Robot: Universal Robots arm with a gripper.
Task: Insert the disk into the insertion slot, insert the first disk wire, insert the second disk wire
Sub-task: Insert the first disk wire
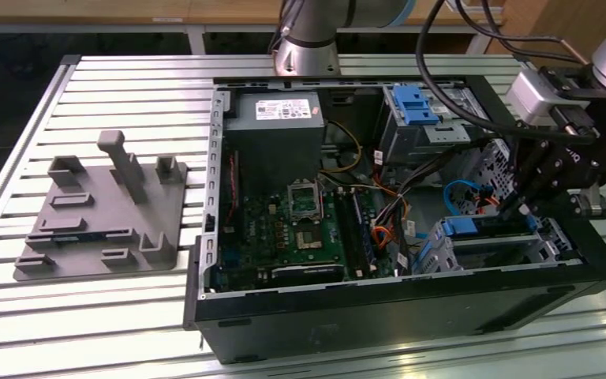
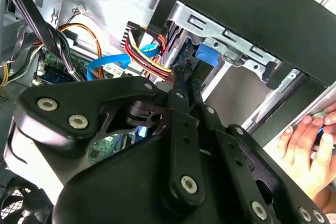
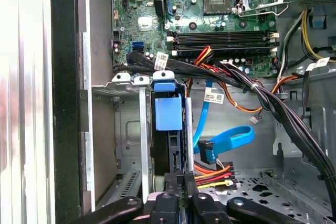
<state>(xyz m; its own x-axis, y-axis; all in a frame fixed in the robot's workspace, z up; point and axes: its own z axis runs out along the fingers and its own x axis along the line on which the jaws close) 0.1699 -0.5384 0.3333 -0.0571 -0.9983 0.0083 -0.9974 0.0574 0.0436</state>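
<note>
The disk (image 1: 488,229), with its bright blue bracket (image 3: 168,111), stands edge-on inside the insertion slot (image 1: 551,237), a silver perforated cage (image 3: 128,145) at the exterior view's right of the open computer case. My gripper (image 1: 514,209) hangs right over it. Its fingers (image 3: 178,179) are shut on the disk's near edge, just below the bracket (image 2: 207,56). A loose blue wire (image 3: 226,140) with a blue plug lies beside the cage. A red, yellow and orange wire bundle (image 3: 212,174) lies next to it.
A taller metal bay with a blue latch (image 1: 413,106) stands behind the cage. The motherboard (image 1: 303,229) and power supply (image 1: 277,118) lie to the exterior view's left. Thick black cables (image 3: 273,108) cross nearby. A grey fixture (image 1: 103,205) sits outside the case. A person's hand (image 2: 307,148) rests outside the case wall.
</note>
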